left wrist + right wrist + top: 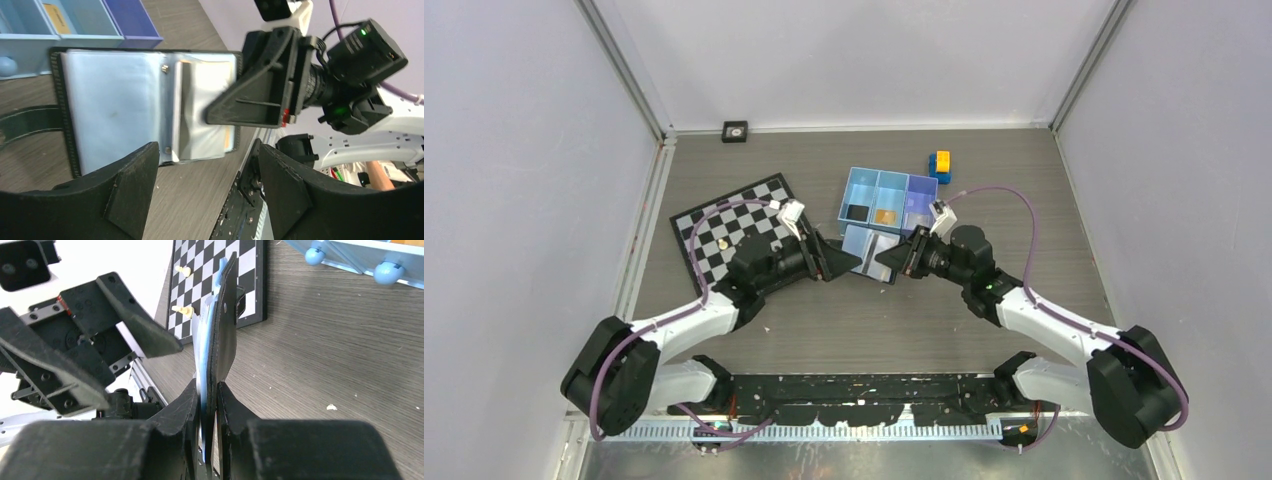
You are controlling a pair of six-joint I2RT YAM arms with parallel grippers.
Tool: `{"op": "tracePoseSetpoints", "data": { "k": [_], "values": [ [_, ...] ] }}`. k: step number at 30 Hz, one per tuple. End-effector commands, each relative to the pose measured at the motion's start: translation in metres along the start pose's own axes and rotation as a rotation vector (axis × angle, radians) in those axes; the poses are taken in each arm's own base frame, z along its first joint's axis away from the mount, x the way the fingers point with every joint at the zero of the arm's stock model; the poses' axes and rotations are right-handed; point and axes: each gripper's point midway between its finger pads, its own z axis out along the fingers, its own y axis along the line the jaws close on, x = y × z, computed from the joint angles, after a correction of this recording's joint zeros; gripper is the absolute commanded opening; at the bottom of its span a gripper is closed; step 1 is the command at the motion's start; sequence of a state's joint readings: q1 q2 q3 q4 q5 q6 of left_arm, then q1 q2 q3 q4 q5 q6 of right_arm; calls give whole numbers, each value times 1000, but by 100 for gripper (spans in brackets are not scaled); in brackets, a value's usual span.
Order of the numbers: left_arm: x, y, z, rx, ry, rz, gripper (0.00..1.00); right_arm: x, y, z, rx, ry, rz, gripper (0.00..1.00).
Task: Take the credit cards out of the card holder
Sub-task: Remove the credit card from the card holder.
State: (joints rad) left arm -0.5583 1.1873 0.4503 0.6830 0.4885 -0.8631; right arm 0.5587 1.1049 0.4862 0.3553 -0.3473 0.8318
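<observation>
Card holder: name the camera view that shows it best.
Left wrist. The card holder is open there, its pale inner faces turned to the camera, with the right gripper pinching one edge. Right wrist shows it only edge-on in that gripper's grip. Top external shows only a small pale patch of it.

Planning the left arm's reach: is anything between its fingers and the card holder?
Nothing visible between the left gripper and the card holder; the right gripper, clamped on its edge, covers part of one page.

Card holder [115, 105] glossy plastic inside (stitched matt black edge), matt wood-grain table [824, 320]
</observation>
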Motion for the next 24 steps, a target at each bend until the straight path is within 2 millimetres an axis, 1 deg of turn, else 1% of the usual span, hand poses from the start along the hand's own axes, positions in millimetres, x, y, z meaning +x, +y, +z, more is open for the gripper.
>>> {"op": "tracePoseSetpoints", "data": {
  "k": [1,3,5,7,12,20,22,24],
  "values": [
    [-1,-12,8,38,-21,80,74,-16,14,5,-89,-5,-13,1],
    [0,-14,8,47,-24,94,73,-17,10,5,-88,-2,-1,1],
    [2,-5,5,11,-41,94,74,-17,8,4,-84,-6,-4,0],
    [2,-2,4,-2,-47,89,73,-17,8,4,-83,-6,-7,0],
    [5,-6,7,19,-27,66,70,-18,11,1,-90,-11,-11,1],
    [12,-3,13,39,-4,35,68,-22,17,-7,-91,-34,-30,1],
    [12,-5,14,55,-2,30,67,-23,16,-8,-88,-38,-32,0],
    [13,-12,16,92,12,26,66,-23,17,-8,-92,-38,-34,1]
  ]
}}
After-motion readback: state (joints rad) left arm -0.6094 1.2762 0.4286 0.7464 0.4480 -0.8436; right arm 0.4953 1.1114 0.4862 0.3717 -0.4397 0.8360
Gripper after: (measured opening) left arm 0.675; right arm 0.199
